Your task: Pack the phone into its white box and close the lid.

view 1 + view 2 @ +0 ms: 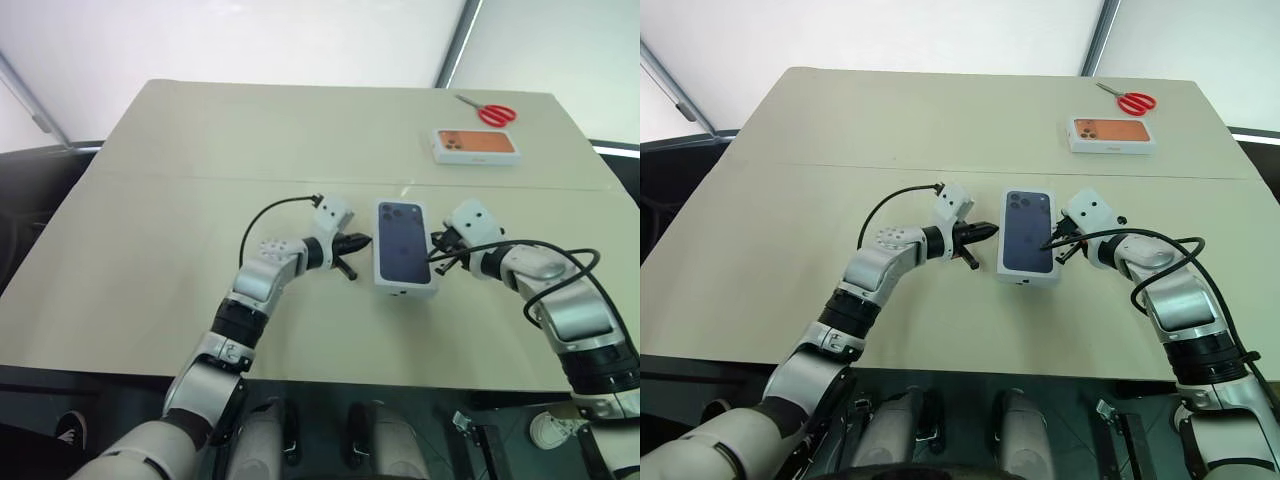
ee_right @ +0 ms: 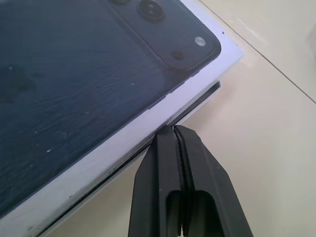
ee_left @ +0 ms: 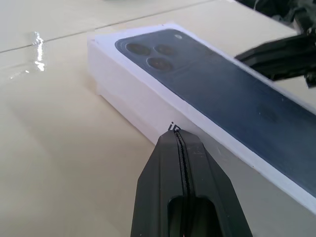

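Observation:
The lid (image 1: 403,238), white with a dark blue phone picture on top, lies over the white box (image 3: 116,104) in the middle of the table. On its right side a thin dark gap shows under the lid's edge. My left gripper (image 1: 358,243) is shut, its tip against the box's left wall. My right gripper (image 1: 437,250) is also shut, its tip at the lid's right edge by the gap. Neither holds anything. The phone is hidden.
A white box printed with an orange phone (image 1: 476,146) lies at the far right of the table, with red-handled scissors (image 1: 492,112) just beyond it. The beige table (image 1: 160,220) stretches wide to the left; its near edge runs just behind my forearms.

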Controlling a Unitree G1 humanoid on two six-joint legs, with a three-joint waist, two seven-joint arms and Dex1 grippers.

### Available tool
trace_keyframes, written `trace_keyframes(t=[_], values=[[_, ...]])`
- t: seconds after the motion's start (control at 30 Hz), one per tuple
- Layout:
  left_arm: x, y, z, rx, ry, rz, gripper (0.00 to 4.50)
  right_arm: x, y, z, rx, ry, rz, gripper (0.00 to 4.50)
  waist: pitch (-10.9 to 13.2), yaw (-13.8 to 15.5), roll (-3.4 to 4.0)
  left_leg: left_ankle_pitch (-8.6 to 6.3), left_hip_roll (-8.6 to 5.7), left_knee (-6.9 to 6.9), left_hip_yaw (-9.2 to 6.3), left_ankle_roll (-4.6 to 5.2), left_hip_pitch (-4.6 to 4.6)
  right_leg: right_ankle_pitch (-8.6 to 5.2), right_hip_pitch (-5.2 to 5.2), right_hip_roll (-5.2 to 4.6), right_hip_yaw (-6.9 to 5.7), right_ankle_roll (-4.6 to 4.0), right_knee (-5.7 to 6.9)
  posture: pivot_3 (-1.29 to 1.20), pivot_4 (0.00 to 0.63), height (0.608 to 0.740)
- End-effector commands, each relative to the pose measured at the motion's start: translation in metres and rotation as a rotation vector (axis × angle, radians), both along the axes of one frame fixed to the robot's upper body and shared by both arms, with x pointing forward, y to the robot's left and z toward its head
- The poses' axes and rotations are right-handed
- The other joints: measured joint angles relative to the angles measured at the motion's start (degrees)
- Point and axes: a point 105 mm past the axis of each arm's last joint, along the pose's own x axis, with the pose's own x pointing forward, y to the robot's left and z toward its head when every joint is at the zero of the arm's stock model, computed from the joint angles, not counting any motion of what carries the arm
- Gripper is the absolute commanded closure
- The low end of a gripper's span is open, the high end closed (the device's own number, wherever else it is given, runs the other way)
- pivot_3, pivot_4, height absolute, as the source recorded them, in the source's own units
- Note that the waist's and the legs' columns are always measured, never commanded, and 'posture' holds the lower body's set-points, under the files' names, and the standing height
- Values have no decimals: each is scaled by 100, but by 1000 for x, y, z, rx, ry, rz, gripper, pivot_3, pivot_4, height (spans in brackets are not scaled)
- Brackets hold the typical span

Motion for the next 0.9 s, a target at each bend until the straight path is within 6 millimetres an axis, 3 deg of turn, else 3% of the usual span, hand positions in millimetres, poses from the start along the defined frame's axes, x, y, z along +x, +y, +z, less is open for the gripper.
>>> trace_keyframes(t=[0.03, 0.53, 0.9], values=[[-6, -7, 4, 4, -34, -33, 4500, -2, 15, 11, 6, -44, 60, 4461, 0, -1, 0, 0, 0, 0, 0, 0, 0, 0, 0, 0, 0, 0, 0, 0, 150, 738], [12, -8, 6, -3, -26, 26, 4500, 0, -5, 14, -40, -58, -22, 4461, 0, 3, 0, 0, 0, 3, 0, 0, 0, 0, 1, 0, 0, 0, 2, 0, 150, 738], [24, 5, 10, 6, -18, 94, 4500, 8, -16, 18, -58, -88, -81, 4461, 0, 9, 0, 1, 0, 4, 0, -1, 0, 0, 2, 0, -1, 0, 3, 0, 150, 738]])
